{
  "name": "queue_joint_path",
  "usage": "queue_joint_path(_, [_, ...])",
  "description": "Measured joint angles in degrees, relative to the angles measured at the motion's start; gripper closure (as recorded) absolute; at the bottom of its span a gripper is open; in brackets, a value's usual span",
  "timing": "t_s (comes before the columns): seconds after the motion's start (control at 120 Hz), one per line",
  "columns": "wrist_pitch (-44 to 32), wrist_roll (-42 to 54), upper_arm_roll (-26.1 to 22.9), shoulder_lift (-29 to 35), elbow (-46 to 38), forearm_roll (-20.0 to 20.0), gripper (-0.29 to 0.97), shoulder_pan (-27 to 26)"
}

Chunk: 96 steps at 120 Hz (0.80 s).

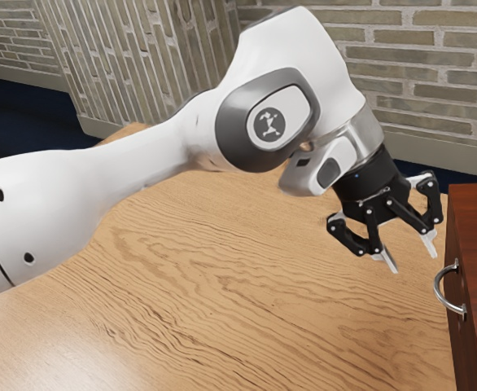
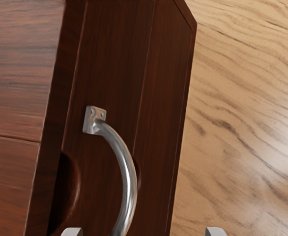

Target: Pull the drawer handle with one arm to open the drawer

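The white, grey-jointed arm (image 1: 141, 179) reaches in from the exterior view's left, low over the light, wavy-grained wooden counter (image 1: 222, 285). At its end, the black two-finger pincer (image 1: 409, 254) points down and toward the exterior view's right. Its jaws are spread wide with nothing between them, and the pale-tipped fingers (image 1: 387, 262) hang in the air above the counter.

Just beyond the pincer, at the exterior view's right edge, stands a dark reddish-brown wooden cabinet (image 1: 476, 244). On the face toward the arm is a curved silver metal handle (image 1: 448, 291), a bowed loop fixed at both ends. The handle sits lower than the fingertips and a little further to the exterior view's right. It is near them but clearly apart, and neither finger touches it.

From the hand's own camera, the dark wooden drawer front (image 2: 119, 64) is close and seen at a slant. The handle (image 2: 123, 167) arcs out from a small square mounting plate with two screws. Its shadow falls on the wood behind it. Two grey finger tips (image 2: 71, 231) peek in at the edge nearest the hand, one on either side of the handle's far end, and both are short of it. The counter (image 2: 242, 123) runs alongside the cabinet. I cannot tell from either view whether the drawer front has come out from the cabinet body at all. A pale brick wall (image 1: 434, 65) closes the room behind.
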State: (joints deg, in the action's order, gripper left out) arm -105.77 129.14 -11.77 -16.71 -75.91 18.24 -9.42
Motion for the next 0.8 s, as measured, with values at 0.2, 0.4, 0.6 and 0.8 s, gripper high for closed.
queue_joint_path(0.2, [-1.2, 4.7, -0.1, -0.6, -0.1, 1.2, 0.42, -0.3])
queue_joint_path(0.4, [-1.6, 8.1, -0.1, -1.9, -0.3, 2.2, 0.42, -0.5])
queue_joint_path(0.6, [-1.7, 10.5, -0.1, -1.8, -1.7, 2.5, 0.42, -1.1])
queue_joint_path(0.8, [-1.8, 12.3, 0.0, -1.8, -2.1, 2.6, 0.43, -2.0])
